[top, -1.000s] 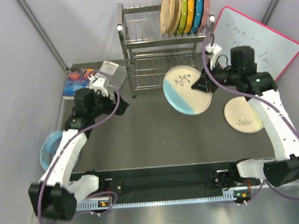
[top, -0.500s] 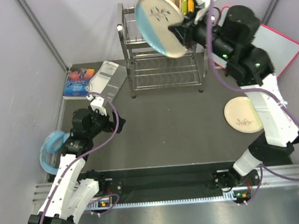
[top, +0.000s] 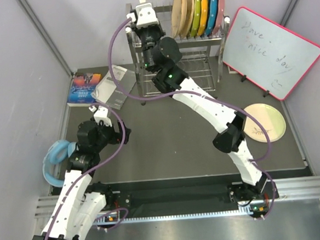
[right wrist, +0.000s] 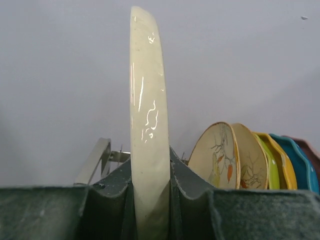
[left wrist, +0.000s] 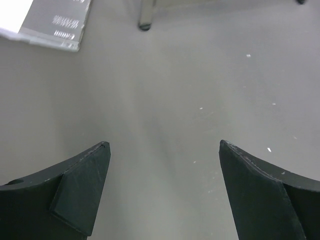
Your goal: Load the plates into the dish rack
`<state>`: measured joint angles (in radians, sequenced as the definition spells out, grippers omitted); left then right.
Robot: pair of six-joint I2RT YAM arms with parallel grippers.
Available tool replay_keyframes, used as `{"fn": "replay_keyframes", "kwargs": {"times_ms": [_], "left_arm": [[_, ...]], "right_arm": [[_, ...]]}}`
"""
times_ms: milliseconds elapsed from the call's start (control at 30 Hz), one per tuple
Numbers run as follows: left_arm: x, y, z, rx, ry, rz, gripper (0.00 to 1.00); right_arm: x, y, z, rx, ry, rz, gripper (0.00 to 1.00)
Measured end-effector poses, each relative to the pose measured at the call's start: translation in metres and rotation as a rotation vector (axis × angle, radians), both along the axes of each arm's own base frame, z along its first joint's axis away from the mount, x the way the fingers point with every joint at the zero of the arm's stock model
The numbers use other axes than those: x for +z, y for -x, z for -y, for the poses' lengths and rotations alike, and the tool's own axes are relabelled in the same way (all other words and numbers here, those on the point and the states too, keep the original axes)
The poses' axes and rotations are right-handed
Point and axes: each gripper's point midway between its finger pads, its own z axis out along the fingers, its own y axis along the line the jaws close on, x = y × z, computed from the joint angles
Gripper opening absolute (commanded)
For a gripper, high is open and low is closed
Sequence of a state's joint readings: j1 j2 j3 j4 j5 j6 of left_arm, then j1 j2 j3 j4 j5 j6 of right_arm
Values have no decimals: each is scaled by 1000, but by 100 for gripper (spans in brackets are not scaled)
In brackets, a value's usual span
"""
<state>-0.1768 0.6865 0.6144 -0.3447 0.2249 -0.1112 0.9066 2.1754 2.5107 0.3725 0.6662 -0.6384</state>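
While the right arm stretches from its base across the table (top: 166, 136) to the far left end of the dish rack (top: 200, 73), we find the right claw (right wrist: 149, 167) clenched on a pale plate (right wrist: 146, 100), one dark finger pressed against each face near the rim. We see that plate edge-on from the wrist, upright and glossy, rising against the plain grey wall. From overhead it shows only as a thin white sliver above the left end of the rack's top tier, and we cannot tell whether it touches the wires or sits in a slot. At the right end of the same tier, well apart from the pale plate, six plates stand upright in a row: two leaf-painted plates (top: 181, 11) on the left of the row, then a green plate (top: 197, 10), a yellow plate (top: 204, 10), a blue plate (top: 212, 6) and a pink plate (top: 220, 6). One more cream plate (top: 265, 122) with a branch drawn on it lies flat on the table near the right edge, its left rim covered by the right arm's elbow in the overhead view. The left claw (left wrist: 163, 145) is released, its fingers spread wide above bare table, grasping nothing. Just beyond it lie a grey booklet (top: 113, 83) and a colourful book (top: 84, 87), side by side near the rack's left foot. A pink-framed whiteboard (top: 270, 49) leans to the right of the rack.
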Motion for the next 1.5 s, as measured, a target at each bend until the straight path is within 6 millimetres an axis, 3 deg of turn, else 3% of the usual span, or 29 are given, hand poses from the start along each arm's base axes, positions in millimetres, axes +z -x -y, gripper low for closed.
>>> {"fn": "replay_keyframes", "kwargs": {"times_ms": [133,400,633,833,1200,1500], "left_arm": [[-10,-4,-8,71,5,-40,93],[-31,-6,-15,142,12,-97,93],[-42,-7,-14,149,24,-112,93],[-49,-13,-13,153,30,-123,94],[-59,-16,-11,151,27,-152,94],[-61,-15,-11,153,29,-155,95]], "right_arm": [[0,-8,14,-77,-51,21,0],[34,-13,74,-160,-199,107,0],[26,-41,113,-186,-251,47,0],[11,-54,105,-153,-210,-2,0],[1,-49,67,-58,-143,-16,0],[-19,-57,62,-74,-101,-70,0]]}}
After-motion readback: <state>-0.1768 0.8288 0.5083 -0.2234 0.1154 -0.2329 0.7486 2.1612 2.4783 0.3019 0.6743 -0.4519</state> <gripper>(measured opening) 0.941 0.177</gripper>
